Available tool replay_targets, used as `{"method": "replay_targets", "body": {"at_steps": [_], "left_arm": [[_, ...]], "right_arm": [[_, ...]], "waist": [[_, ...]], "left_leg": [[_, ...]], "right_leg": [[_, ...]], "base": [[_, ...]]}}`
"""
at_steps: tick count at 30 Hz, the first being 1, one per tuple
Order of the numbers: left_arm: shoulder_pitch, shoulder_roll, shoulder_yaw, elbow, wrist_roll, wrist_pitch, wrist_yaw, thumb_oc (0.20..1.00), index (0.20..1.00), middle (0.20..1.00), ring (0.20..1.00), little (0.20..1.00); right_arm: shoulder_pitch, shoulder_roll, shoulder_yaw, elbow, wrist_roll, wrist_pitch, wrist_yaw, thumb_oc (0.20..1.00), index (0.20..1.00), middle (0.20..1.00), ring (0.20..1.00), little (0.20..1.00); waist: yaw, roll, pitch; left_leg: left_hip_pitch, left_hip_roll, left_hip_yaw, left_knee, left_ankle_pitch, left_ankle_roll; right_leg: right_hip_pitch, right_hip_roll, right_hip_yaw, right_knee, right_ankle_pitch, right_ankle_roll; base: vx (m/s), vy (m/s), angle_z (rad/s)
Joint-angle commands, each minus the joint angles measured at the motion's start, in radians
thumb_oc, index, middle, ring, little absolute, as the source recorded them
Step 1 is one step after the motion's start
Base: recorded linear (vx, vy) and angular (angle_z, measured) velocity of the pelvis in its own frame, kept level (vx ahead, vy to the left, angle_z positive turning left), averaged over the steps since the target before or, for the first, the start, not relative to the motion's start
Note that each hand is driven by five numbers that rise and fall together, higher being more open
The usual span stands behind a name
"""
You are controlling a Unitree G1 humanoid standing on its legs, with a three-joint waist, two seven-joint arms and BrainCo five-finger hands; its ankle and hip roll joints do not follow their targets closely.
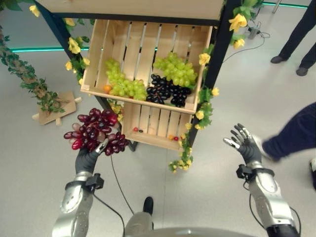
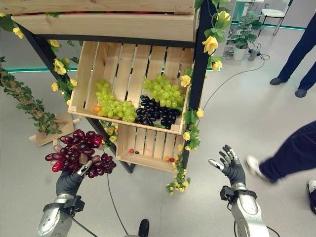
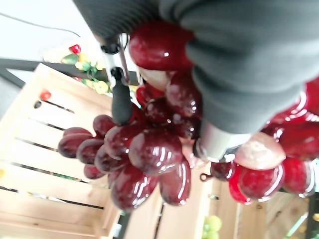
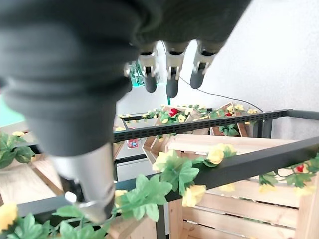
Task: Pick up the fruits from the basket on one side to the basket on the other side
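Observation:
My left hand [image 1: 88,159] is shut on a bunch of dark red grapes [image 1: 95,131], held in the air in front of the stand's lower left. The grapes [image 3: 149,149] hang past its fingers in the left wrist view. The upper wooden crate [image 1: 101,55] holds two green grape bunches [image 1: 174,68] and a black grape bunch [image 1: 166,90]. Below it, the lower crate [image 1: 155,123] has a few small fruits on its slats. My right hand [image 1: 245,143] hangs open to the right of the stand, holding nothing.
The black-framed stand [image 2: 201,54] is wound with yellow flowers and green leaves [image 1: 200,111]. A leafy garland [image 1: 27,79] and a wooden piece [image 1: 57,109] lie at the left. A person's legs [image 1: 296,44] stand at the back right, another leg [image 1: 296,133] near my right hand.

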Motion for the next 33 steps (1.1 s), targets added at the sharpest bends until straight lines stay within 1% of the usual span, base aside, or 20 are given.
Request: {"method": "replay_targets", "body": {"at_steps": [1,5,8,10,13,15,16,18,19,20,22,24,25,26,27,28,29,31,32,33], "left_arm": [[-0.097,0.044,0.054,-0.119,-0.032,-0.098,0.027,0.200,0.200,0.200,0.200,0.200],[-0.156,0.081,0.049,-0.131,-0.047,-0.102,0.031,0.200,0.200,0.200,0.200,0.200],[-0.185,0.091,0.039,-0.130,-0.068,-0.105,0.036,0.200,0.200,0.200,0.200,0.200],[-0.239,0.117,0.035,-0.127,-0.081,-0.110,0.045,0.200,0.200,0.200,0.200,0.200],[-0.310,0.150,0.019,-0.092,-0.071,-0.117,0.067,0.200,0.200,0.200,0.200,0.200],[-0.378,0.177,-0.019,-0.025,-0.074,-0.114,0.083,0.200,0.200,0.200,0.200,0.200],[-0.378,0.177,-0.019,-0.025,-0.074,-0.114,0.083,0.200,0.200,0.200,0.200,0.200],[-0.503,0.254,-0.067,0.114,-0.066,-0.110,0.120,0.200,0.200,0.200,0.200,0.200],[-0.509,0.257,-0.069,0.120,-0.067,-0.113,0.120,0.200,0.200,0.200,0.200,0.200],[-0.542,0.268,-0.091,0.163,-0.089,-0.109,0.121,0.200,0.200,0.200,0.200,0.200],[-0.605,0.308,-0.113,0.226,-0.078,-0.106,0.139,0.200,0.200,0.200,0.200,0.200],[-0.656,0.327,-0.153,0.303,-0.117,-0.099,0.141,0.200,0.200,0.200,0.200,0.200],[-0.697,0.361,-0.166,0.335,-0.095,-0.099,0.145,0.200,0.200,0.200,0.200,0.200],[-0.750,0.375,-0.203,0.419,-0.121,-0.088,0.153,0.200,0.200,0.200,0.200,0.200],[-0.756,0.376,-0.205,0.424,-0.123,-0.090,0.152,0.200,0.200,0.200,0.200,0.200],[-0.812,0.410,-0.233,0.479,-0.094,-0.084,0.158,0.200,0.200,0.200,0.200,0.200],[-0.835,0.406,-0.242,0.518,-0.123,-0.081,0.167,0.200,0.200,0.200,0.200,0.200],[-0.928,0.459,-0.294,0.627,-0.082,-0.063,0.166,0.200,0.200,0.200,0.200,0.200],[-1.012,0.463,-0.340,0.755,-0.096,-0.047,0.167,0.200,0.200,0.200,0.200,0.200],[-1.019,0.464,-0.344,0.761,-0.097,-0.049,0.164,0.200,0.200,0.200,0.200,0.200]], "right_arm": [[-0.060,-0.005,0.001,-0.008,0.020,-0.031,0.010,1.000,1.000,1.000,1.000,1.000],[-0.070,-0.010,0.013,-0.001,0.021,-0.022,0.018,1.000,1.000,1.000,1.000,1.000],[-0.076,-0.013,0.020,0.002,0.026,-0.020,0.022,1.000,1.000,1.000,1.000,1.000],[-0.089,-0.017,0.033,0.016,0.030,-0.016,0.023,1.000,1.000,1.000,1.000,1.000],[-0.108,-0.023,0.054,0.027,0.034,-0.009,0.029,1.000,1.000,1.000,1.000,1.000],[-0.125,-0.033,0.074,0.038,0.038,-0.003,0.029,1.000,1.000,1.000,1.000,1.000],[-0.125,-0.033,0.074,0.038,0.038,-0.003,0.029,1.000,1.000,1.000,1.000,1.000],[-0.145,-0.042,0.112,0.041,0.040,0.009,0.035,1.000,1.000,1.000,1.000,1.000],[-0.146,-0.041,0.110,0.042,0.040,0.009,0.035,1.000,1.000,1.000,1.000,1.000],[-0.152,-0.045,0.121,0.040,0.042,0.013,0.039,1.000,1.000,1.000,1.000,1.000],[-0.153,-0.047,0.135,0.044,0.044,0.017,0.040,1.000,1.000,1.000,1.000,1.000],[-0.159,-0.051,0.149,0.045,0.042,0.023,0.043,1.000,1.000,1.000,1.000,1.000],[-0.160,-0.052,0.155,0.049,0.041,0.025,0.044,1.000,1.000,1.000,1.000,1.000],[-0.161,-0.055,0.172,0.049,0.037,0.027,0.044,1.000,1.000,1.000,1.000,1.000],[-0.161,-0.054,0.170,0.049,0.037,0.027,0.044,1.000,1.000,1.000,1.000,1.000],[-0.163,-0.055,0.181,0.052,0.036,0.027,0.043,1.000,1.000,1.000,1.000,1.000],[-0.161,-0.052,0.188,0.052,0.036,0.028,0.045,1.000,1.000,1.000,1.000,1.000],[-0.161,-0.057,0.208,0.055,0.034,0.027,0.043,1.000,1.000,1.000,1.000,1.000],[-0.162,-0.057,0.227,0.056,0.032,0.026,0.038,1.000,1.000,1.000,1.000,1.000],[-0.163,-0.055,0.225,0.056,0.032,0.026,0.038,1.000,1.000,1.000,1.000,1.000]], "waist": [[-0.015,-0.014,-0.063],[-0.024,-0.017,-0.071],[-0.029,-0.016,-0.074],[-0.034,-0.015,-0.077],[-0.042,-0.014,-0.083],[-0.051,-0.011,-0.086],[-0.051,-0.011,-0.086],[-0.070,-0.005,-0.095],[-0.068,-0.006,-0.093],[-0.076,-0.005,-0.096],[-0.087,-0.002,-0.100],[-0.095,0.001,-0.101],[-0.099,0.002,-0.102],[-0.113,0.006,-0.106],[-0.111,0.005,-0.105],[-0.119,0.008,-0.107],[-0.126,0.009,-0.109],[-0.140,0.016,-0.113],[-0.155,0.021,-0.112],[-0.153,0.020,-0.111]], "left_leg": [[-0.025,-0.011,-0.012,0.042,-0.094,0.007],[-0.022,-0.011,-0.002,0.043,-0.100,0.010],[-0.019,-0.011,0.001,0.044,-0.102,0.011],[-0.017,-0.010,0.004,0.045,-0.104,0.011],[-0.015,-0.009,0.012,0.049,-0.109,0.012],[-0.013,-0.007,0.017,0.050,-0.111,0.012],[-0.013,-0.007,0.017,0.050,-0.111,0.012],[-0.005,-0.006,0.025,0.047,-0.115,0.014],[-0.004,-0.006,0.025,0.047,-0.115,0.014],[-0.003,-0.006,0.029,0.046,-0.116,0.014],[-0.001,-0.006,0.036,0.047,-0.120,0.014],[0.001,-0.004,0.042,0.050,-0.125,0.015],[0.002,-0.004,0.045,0.052,-0.127,0.015],[0.002,-0.005,0.053,0.055,-0.131,0.016],[0.002,-0.005,0.053,0.056,-0.131,0.016],[0.004,-0.004,0.057,0.054,-0.131,0.016],[0.006,-0.004,0.061,0.052,-0.132,0.017],[0.009,-0.004,0.070,0.048,-0.133,0.017],[0.010,-0.003,0.079,0.046,-0.136,0.018],[0.010,-0.003,0.079,0.046,-0.136,0.018]], "right_leg": [[-0.031,0.037,-0.008,0.009,-0.039,-0.051],[-0.028,0.034,-0.003,0.010,-0.043,-0.048],[-0.027,0.033,0.000,0.010,-0.043,-0.048],[-0.026,0.030,0.004,0.008,-0.043,-0.046],[-0.024,0.029,0.007,0.009,-0.046,-0.045],[-0.021,0.027,0.009,0.009,-0.045,-0.044],[-0.021,0.027,0.009,0.009,-0.045,-0.044],[-0.019,0.026,0.014,0.007,-0.045,-0.040],[-0.019,0.026,0.015,0.008,-0.046,-0.040],[-0.020,0.025,0.018,0.008,-0.045,-0.038],[-0.021,0.024,0.021,0.012,-0.047,-0.035],[-0.024,0.021,0.024,0.017,-0.048,-0.032],[-0.026,0.020,0.027,0.019,-0.048,-0.031],[-0.027,0.019,0.029,0.019,-0.047,-0.028],[-0.027,0.019,0.029,0.019,-0.047,-0.028],[-0.028,0.018,0.032,0.017,-0.046,-0.026],[-0.028,0.017,0.034,0.016,-0.044,-0.024],[-0.032,0.013,0.039,0.015,-0.041,-0.018],[-0.037,0.008,0.043,0.016,-0.038,-0.013],[-0.038,0.008,0.043,0.016,-0.038,-0.013]], "base": [[0.04,-0.001,-0.03],[0.02,0.001,-0.03],[0.01,-0.001,-0.02],[0.03,-0.004,-0.03],[0.03,0.000,-0.05],[0.03,-0.002,-0.11],[0.04,-0.001,-0.06],[0.07,-0.004,-0.05],[0.06,-0.002,-0.04],[0.05,0.005,-0.09],[0.07,0.008,-0.15],[0.06,0.005,-0.10],[0.08,0.011,-0.11],[0.06,0.010,-0.13],[0.06,0.016,-0.08],[0.04,0.013,-0.04],[0.05,0.023,-0.09],[0.05,0.031,-0.15],[0.03,0.028,-0.12],[0.03,0.031,-0.13]]}}
